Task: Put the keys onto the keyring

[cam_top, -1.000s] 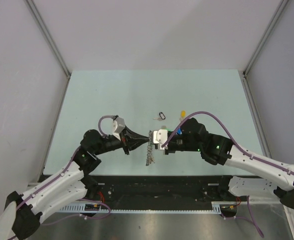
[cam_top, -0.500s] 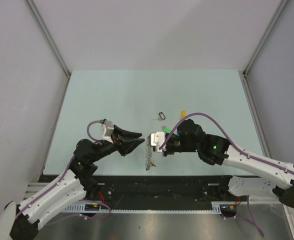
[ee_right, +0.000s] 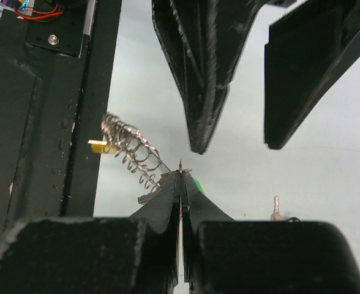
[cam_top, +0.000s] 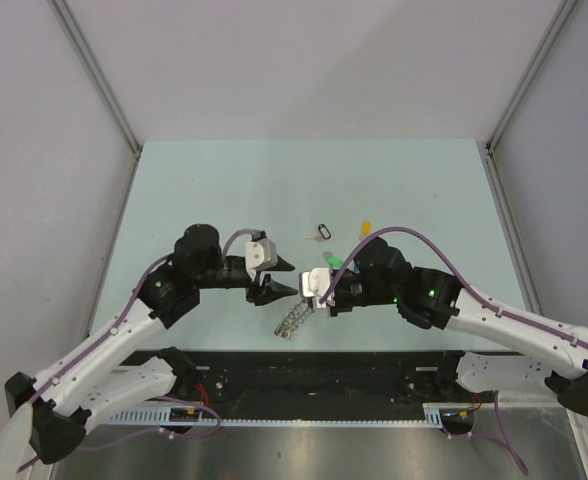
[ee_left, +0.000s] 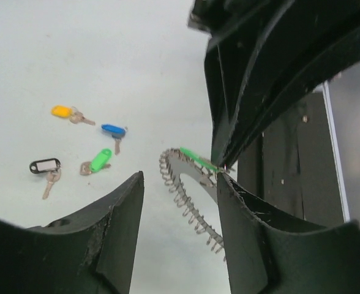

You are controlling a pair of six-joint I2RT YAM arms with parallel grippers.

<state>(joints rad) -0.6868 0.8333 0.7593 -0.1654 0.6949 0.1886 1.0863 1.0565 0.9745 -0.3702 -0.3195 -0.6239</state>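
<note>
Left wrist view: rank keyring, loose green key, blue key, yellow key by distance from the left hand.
1. keyring, right ahead.
2. loose green key, lying left.
3. blue key, just behind it.
4. yellow key, farthest, upper left.

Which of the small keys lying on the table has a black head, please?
The black-headed silver key with a white label, beside the green-headed key; the others are the yellow-headed key and the blue-headed key.
</note>
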